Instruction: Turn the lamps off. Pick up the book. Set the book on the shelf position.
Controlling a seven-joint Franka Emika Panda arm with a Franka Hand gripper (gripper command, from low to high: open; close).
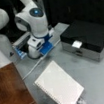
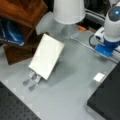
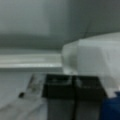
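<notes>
The book (image 1: 59,87) (image 2: 46,56), white-grey and dotted, is propped on a small metal stand on the grey table in both front views, with no gripper holding it. Its one end rests on small grey metal pieces (image 2: 31,80). The shelf position (image 1: 12,92) (image 2: 22,10), the dark brown wood block's top, is next to the book. A white lampshade (image 2: 68,10) stands at a front view's top. My gripper (image 1: 34,55) points down at the table near the arm's blue mount (image 1: 46,47), well away from the book. In the wrist view my gripper (image 3: 73,80) is shut with nothing between its black fingers (image 3: 58,86).
A black box (image 1: 88,37) with a white label (image 1: 77,44) stands at a front view's right. A thin white cable (image 1: 36,65) runs across the table between arm and book. The white cable (image 3: 27,62) and its switch lie ahead of the gripper.
</notes>
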